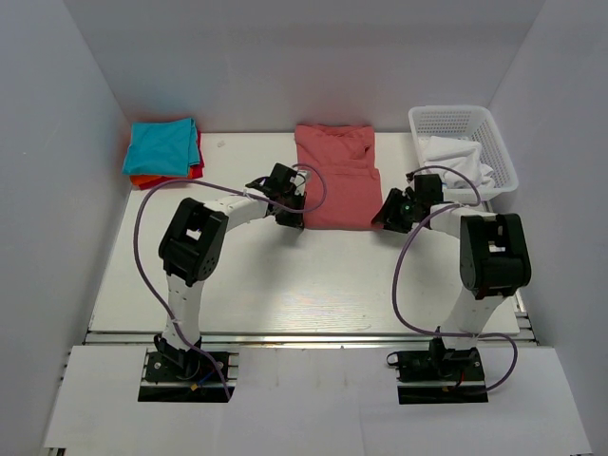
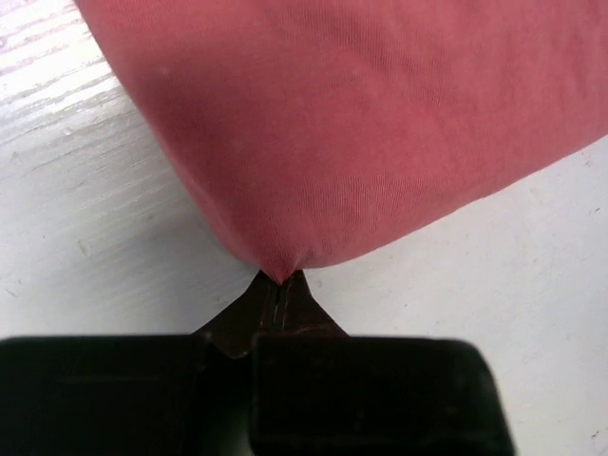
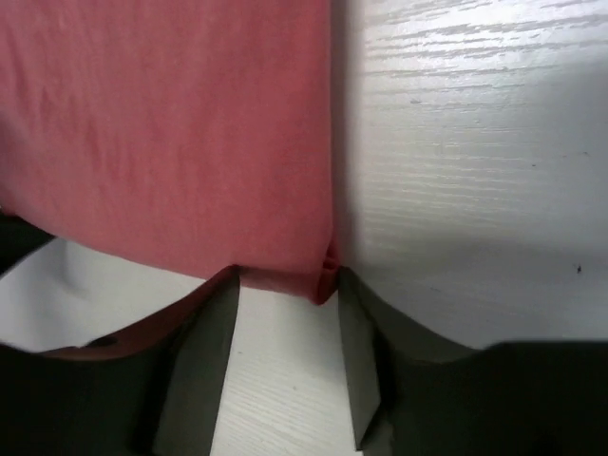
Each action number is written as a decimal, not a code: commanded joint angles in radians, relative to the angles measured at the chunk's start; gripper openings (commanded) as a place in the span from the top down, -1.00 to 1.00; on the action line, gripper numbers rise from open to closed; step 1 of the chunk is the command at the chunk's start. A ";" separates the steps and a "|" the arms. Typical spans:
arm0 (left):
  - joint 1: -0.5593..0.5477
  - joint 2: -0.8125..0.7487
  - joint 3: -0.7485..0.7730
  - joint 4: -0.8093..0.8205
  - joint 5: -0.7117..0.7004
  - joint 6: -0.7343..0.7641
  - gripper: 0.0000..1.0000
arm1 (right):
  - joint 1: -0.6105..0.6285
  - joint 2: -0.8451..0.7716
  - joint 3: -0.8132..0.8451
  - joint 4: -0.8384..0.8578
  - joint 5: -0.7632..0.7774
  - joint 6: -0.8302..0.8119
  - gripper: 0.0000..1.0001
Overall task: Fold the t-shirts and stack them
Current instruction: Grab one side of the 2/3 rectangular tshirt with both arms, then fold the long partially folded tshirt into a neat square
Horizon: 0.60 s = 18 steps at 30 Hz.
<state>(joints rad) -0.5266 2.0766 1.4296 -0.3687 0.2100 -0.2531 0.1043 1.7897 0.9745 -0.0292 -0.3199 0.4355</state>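
Salmon shirt (image 2: 380,123) corner inside left pincer (image 2: 280,285)

On the table (image 1: 285,285), a stack of folded shirts (image 1: 163,152) sits at the far left and the basket (image 1: 454,116) at the far right, cloth (image 1: 458,163) inside it. Between them lies the middle shirt (image 1: 332,180) — the left gripper (image 1: 293,217) at its near-left corner, the right gripper (image 1: 385,217) at its near-right.
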 commanded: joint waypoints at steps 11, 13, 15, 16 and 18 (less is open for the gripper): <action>-0.010 -0.229 -0.217 0.203 0.055 -0.009 1.00 | 0.008 -0.080 -0.031 -0.006 -0.102 -0.014 1.00; -0.021 -0.308 -0.285 0.229 0.031 -0.020 1.00 | 0.006 -0.178 -0.074 -0.027 -0.090 -0.018 1.00; -0.032 -0.411 -0.356 0.212 0.031 -0.034 1.00 | 0.011 -0.235 -0.120 -0.049 -0.093 -0.029 1.00; -0.042 -0.443 -0.389 0.197 0.031 -0.044 1.00 | 0.011 -0.315 -0.149 -0.093 -0.093 -0.032 1.00; -0.055 -0.536 -0.428 0.157 0.051 -0.057 1.00 | 0.012 -0.389 -0.204 -0.148 -0.090 -0.037 1.00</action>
<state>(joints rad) -0.5598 1.6947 1.0389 -0.2058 0.2337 -0.2863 0.1165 1.5143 0.8246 -0.0830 -0.4007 0.4271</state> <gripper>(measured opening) 0.019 0.015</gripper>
